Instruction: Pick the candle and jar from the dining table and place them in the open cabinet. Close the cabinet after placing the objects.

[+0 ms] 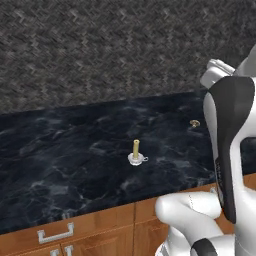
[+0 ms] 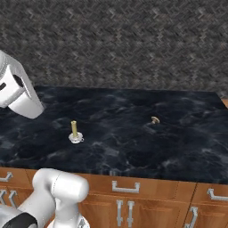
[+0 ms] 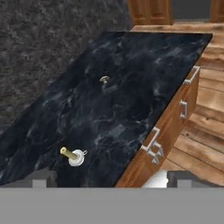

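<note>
We see the candle [image 1: 136, 152] upright on the counter [image 1: 60, 165], well apart from a small brown thing [image 2: 154, 120]. The hand view adds wood floor [image 3: 205, 131]; the fingers [image 3: 43, 178] are spread, holding nothing.

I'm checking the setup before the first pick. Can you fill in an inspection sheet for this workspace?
Surface: dining table, black marble with white veins, on a wood base with silver handles.
Job's things: candle upright in its holder, well back from the front edge, untouched.
Clutter: small brass-coloured object further along the marble; too small to identify.
Grippers: gripper open, jaws wide, above the table, holding nothing.
Cables: nothing seen.
Surroundings: dark woven wall behind; wood plank floor beside the table.
</note>
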Controlling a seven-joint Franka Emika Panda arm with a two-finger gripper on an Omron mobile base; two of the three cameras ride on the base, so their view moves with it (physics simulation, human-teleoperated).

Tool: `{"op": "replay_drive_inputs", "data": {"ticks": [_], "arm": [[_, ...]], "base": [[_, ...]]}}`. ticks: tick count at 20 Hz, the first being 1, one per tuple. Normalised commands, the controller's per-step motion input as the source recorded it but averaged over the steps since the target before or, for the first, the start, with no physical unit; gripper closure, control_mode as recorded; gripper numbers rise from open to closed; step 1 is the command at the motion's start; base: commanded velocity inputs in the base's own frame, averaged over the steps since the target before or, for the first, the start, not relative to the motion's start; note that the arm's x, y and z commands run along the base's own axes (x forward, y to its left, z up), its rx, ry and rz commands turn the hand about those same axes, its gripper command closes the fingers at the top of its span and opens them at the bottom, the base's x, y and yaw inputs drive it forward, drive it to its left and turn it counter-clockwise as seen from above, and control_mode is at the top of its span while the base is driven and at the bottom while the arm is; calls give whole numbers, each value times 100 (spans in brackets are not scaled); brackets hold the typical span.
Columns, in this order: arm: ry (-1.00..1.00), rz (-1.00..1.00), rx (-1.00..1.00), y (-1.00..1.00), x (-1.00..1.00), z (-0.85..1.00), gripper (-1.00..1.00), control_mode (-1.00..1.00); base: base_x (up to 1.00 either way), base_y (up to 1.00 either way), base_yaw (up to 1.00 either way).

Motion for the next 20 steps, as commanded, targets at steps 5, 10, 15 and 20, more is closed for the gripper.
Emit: {"op": "replay_drive_inputs", "data": {"ticks": [5,10,15,20], "arm": [[-13,-16,31,-6,40,-39,-100,-100],[-15,-20,31,-25,58,-70,-100,-100],[-6,-26,41,-23,40,-59,-100,-100],[11,-18,53,-11,36,-47,-100,-100]], "base": [[0,0,0],[0,0,0],[0,0,0],[0,0,0]]}}
